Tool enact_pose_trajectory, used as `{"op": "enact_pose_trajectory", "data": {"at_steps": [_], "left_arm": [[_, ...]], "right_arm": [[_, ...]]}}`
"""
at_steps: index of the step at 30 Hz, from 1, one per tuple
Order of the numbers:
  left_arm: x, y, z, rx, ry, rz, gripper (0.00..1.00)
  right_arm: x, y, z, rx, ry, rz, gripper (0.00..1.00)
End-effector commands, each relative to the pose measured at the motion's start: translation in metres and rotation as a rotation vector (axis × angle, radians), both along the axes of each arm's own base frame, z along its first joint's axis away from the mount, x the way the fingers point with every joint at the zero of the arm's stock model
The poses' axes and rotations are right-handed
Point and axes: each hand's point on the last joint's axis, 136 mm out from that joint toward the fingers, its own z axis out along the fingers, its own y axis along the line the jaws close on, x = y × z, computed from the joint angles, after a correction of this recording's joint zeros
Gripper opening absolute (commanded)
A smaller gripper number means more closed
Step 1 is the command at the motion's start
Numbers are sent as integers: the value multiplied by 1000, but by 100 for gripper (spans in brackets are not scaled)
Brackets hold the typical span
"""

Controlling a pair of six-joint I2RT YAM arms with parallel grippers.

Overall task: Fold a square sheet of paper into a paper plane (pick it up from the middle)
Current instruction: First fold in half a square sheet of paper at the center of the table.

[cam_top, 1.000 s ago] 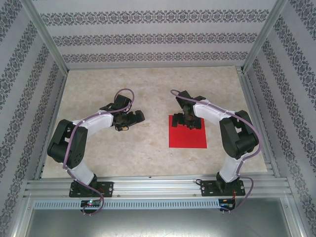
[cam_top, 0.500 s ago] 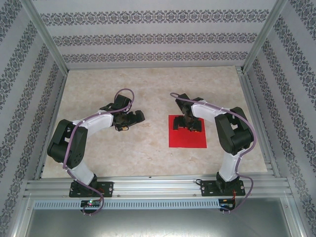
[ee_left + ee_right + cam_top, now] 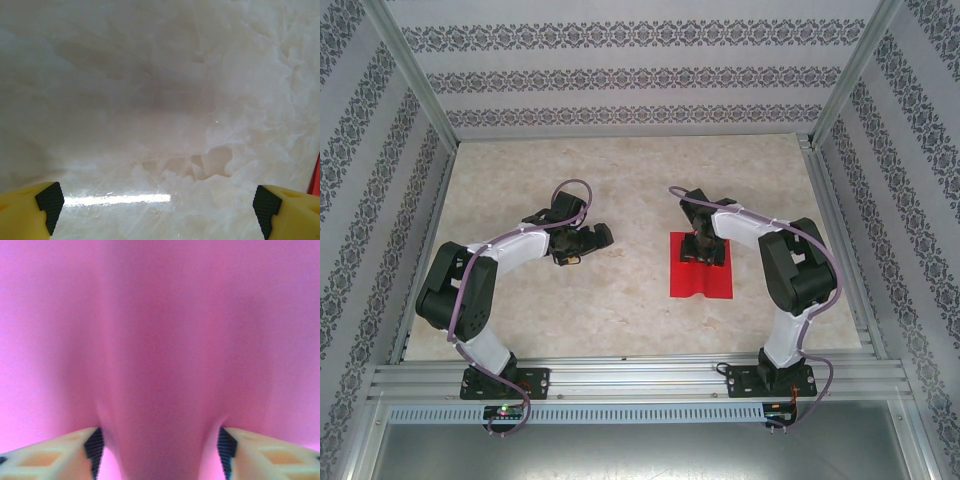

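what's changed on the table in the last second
The right pincer lowered onto the middle of the square sheet of paper and closed in, pinching it up into a ridge between its fingers. The sheet's sides drew inward, so it looks narrower. The left pincer stayed put, open over the table.

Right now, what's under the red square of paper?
The square sheet of paper lies on the pale table; the surface beneath is covered. The right gripper bunches its middle into a ridge.
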Motion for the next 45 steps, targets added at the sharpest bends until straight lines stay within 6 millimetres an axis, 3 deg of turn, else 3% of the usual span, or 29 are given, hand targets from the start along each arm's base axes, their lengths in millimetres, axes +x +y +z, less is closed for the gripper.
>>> {"op": "enact_pose_trajectory", "data": {"at_steps": [1, 4, 7, 12, 15, 18, 20, 23, 29, 36, 40, 45], "left_arm": [[-2, -5, 11, -15, -20, -19, 100], [-2, -6, 12, -27, -24, -10, 100], [-2, -5, 14, -36, -40, 0, 100], [5, 18, 18, -55, -61, 73, 100], [14, 35, 28, -83, -78, 114, 100], [16, 44, 38, -78, -99, 121, 100], [16, 46, 41, -80, -104, 122, 100], [14, 42, 42, -113, -105, 112, 100], [10, 22, 39, -237, -88, 86, 100], [0, -19, 35, -298, -65, -24, 94], [-7, -39, 29, -311, -47, -64, 80], [-10, -57, 18, -344, -24, -82, 52]], "right_arm": [[-6, 27, 2, 131, -1, 37, 51], [-2, 60, 26, 267, -57, 66, 38], [1, 102, 55, 449, -119, 90, 31], [6, 172, 100, 731, -188, 136, 28], [8, 201, 117, 861, -210, 155, 27], [10, 217, 123, 969, -208, 147, 27], [11, 221, 119, 996, -199, 142, 27], [10, 216, 95, 946, -168, 129, 27], [7, 191, 48, 804, -126, 102, 27], [5, 165, 29, 659, -121, 115, 29], [2, 157, 20, 615, -110, 106, 31], [1, 153, 15, 583, -100, 96, 33]]}}
